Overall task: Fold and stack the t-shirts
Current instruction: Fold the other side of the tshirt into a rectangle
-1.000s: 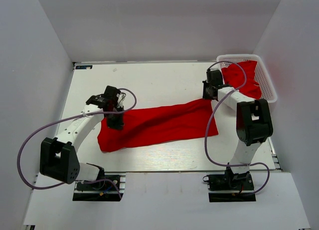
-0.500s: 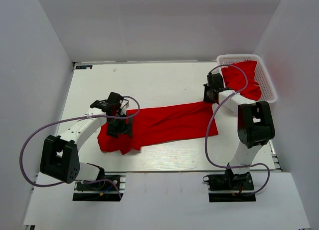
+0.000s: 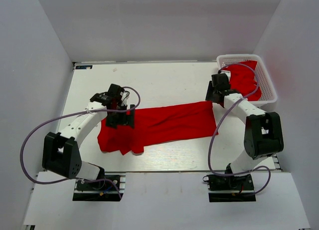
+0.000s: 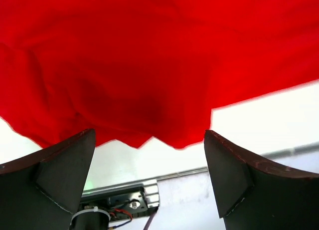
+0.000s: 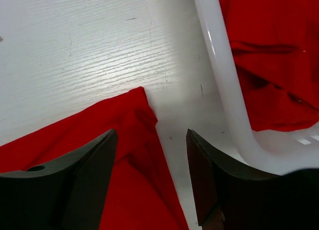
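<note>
While red t-shirt [image 3: 164, 122] lies on table [image 3: 164, 83], L end effector [image 4: 149, 137] & R end effector [image 5: 151, 135] gape, gripping nothing.

Before me the long red t-shirt [image 3: 164, 124] lies flat as a wrinkled band across the middle of the frame. It runs from lower left up toward the right, and its left end is bunched and doubled over. The crumpled red t-shirt [image 3: 246, 79] sits at upper right, heaped inside the white basket [image 3: 237, 56].
</note>
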Controlling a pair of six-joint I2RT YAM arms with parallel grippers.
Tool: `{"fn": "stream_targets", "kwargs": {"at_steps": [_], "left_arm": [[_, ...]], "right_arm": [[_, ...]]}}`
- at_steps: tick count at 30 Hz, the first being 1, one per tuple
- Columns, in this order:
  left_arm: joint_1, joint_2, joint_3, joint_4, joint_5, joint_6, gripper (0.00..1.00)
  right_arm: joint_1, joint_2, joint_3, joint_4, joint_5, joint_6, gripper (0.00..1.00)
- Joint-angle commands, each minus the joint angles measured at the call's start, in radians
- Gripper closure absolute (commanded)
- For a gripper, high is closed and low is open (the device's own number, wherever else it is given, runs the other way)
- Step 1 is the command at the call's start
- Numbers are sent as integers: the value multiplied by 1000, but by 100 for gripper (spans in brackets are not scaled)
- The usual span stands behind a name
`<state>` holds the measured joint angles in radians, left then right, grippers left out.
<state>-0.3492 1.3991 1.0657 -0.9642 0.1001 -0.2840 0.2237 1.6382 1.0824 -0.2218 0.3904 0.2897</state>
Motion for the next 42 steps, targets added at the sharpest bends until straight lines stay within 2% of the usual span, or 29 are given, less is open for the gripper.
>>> {"fn": "stream_targets", "kwargs": {"at_steps": [1, 4, 5, 7, 8, 15, 19, 21, 25, 28, 30, 31, 32, 35, 37, 39, 42], "left_arm": [[10, 60, 45, 15, -88, -37, 0], [10, 93, 65, 62, -161, -59, 0], [10, 104, 65, 80, -175, -69, 0], [19, 153, 86, 108, -188, -79, 0], [19, 175, 86, 120, -198, -80, 0], [47, 359, 161, 179, -240, -118, 0], [65, 437, 207, 177, -229, -118, 0], [84, 460, 208, 167, -269, -129, 0], [108, 469, 171, 185, -260, -129, 0], [131, 469, 148, 206, -251, -139, 0], [150, 481, 148, 206, -250, -139, 0], [150, 482, 148, 206, -250, -139, 0], [159, 482, 148, 206, -250, -139, 0], [170, 501, 148, 206, -250, -139, 0], [179, 511, 174, 216, -250, -139, 0], [179, 511, 187, 216, -250, -129, 0], [188, 520, 207, 216, -250, -129, 0]], "right_arm": [[-3, -64, -12, -25, 4, 17, 36], [3, -92, -29, 21, -143, -50, 30], [5, -98, -50, 57, -289, -98, 29], [5, -100, -59, 99, -375, -151, 29], [6, -86, -55, 119, -503, -162, 29], [49, 84, 68, 79, -695, -236, 29], [77, 155, 103, 45, -708, -245, 29], [88, 183, 108, 27, -685, -239, 30], [94, 167, 70, 9, -593, -209, 32], [88, 147, 19, 9, -466, -178, 32], [88, 127, 4, -10, -408, -143, 39], [83, 112, -12, -23, -310, -129, 41], [83, 106, -19, -30, -277, -101, 48], [82, 42, -79, -37, -168, -46, 54], [78, 6, -94, -59, -70, -25, 54], [78, -11, -116, -77, 0, 20, 48], [62, -21, -122, -132, 105, 77, 46]]}}
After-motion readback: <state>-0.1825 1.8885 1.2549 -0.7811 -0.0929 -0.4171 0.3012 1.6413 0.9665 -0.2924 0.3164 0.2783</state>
